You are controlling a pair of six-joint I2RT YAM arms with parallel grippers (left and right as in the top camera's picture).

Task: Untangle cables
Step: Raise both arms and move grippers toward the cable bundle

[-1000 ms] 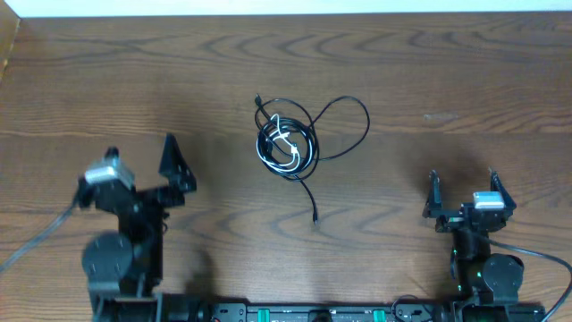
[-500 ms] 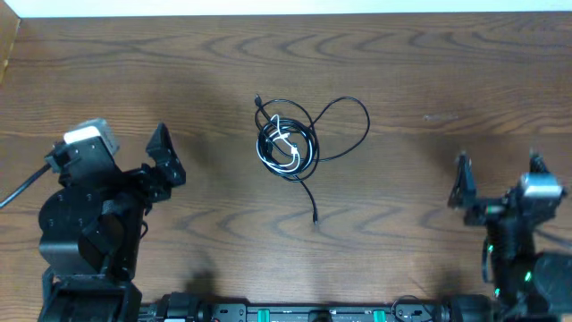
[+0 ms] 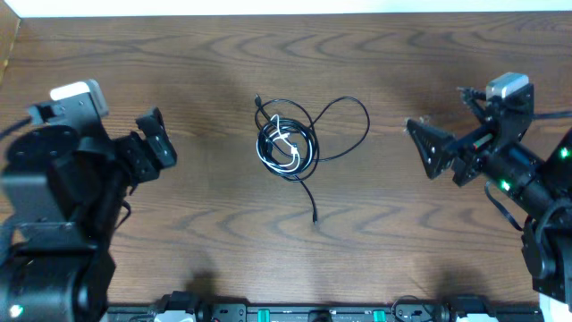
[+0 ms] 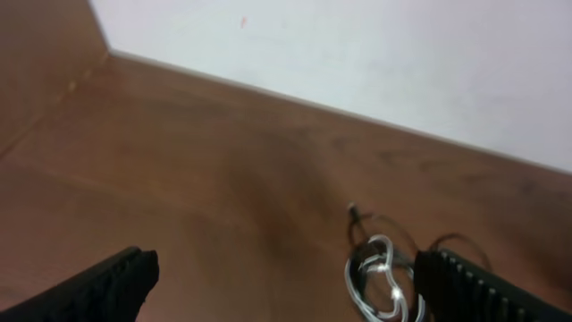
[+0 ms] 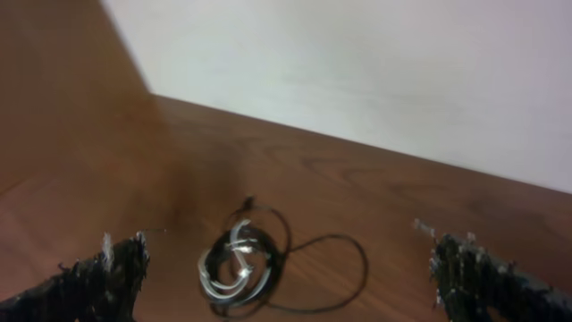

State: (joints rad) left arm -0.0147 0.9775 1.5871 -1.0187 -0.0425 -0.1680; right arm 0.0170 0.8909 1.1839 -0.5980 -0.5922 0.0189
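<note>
Right arm point(image 3: 505, 161) has swung upward; thin looped cables point(image 3: 288, 146) lie tangled.

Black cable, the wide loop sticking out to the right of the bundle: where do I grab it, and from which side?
Best the loop at its far right arc, right gripper coming from the right, jaws straddling the strand. There it lies as one cord on bare table, apart from the bundle and white cable, so nothing else should get pinched.

No readable text, labels, brands or numbers in any view.
</note>
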